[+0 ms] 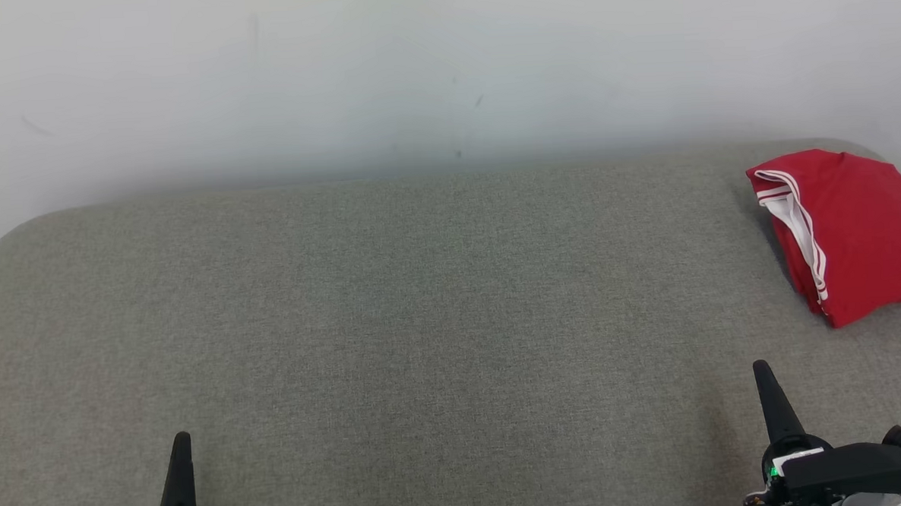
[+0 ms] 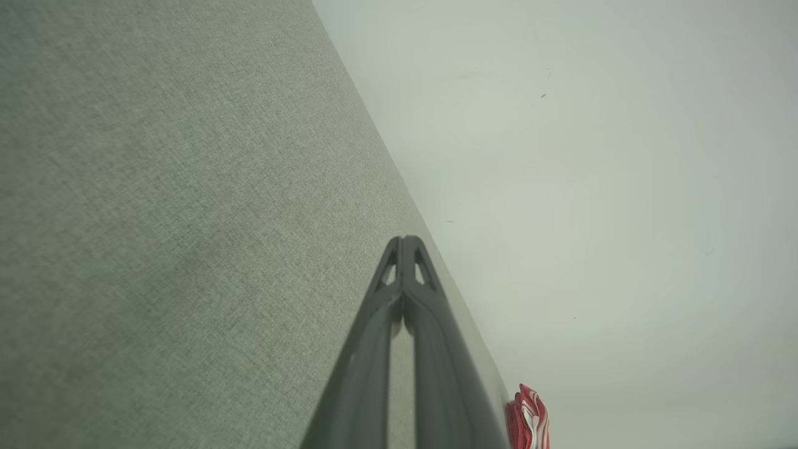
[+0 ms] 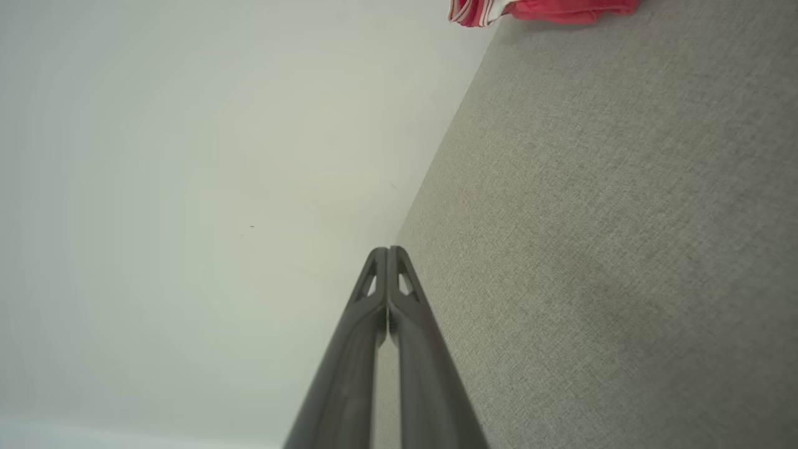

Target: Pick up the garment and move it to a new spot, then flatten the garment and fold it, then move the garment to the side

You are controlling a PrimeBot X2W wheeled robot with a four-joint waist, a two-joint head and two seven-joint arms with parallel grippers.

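Since the garment [image 1: 853,235] lies in a compact, folded-looking bundle at the far right of the grey cloth surface [image 1: 422,300], close to the wall [image 1: 442,71], I'd judge it already set aside. No lettering shows, just red with white striped trim. Left gripper [image 1: 181,447] and right gripper [image 1: 764,376] sit parked at the near edge, fingers pinched together on nothing, well apart from it. Surface: woven, flat, rounded corners. Wall: plain white, a few faint marks.
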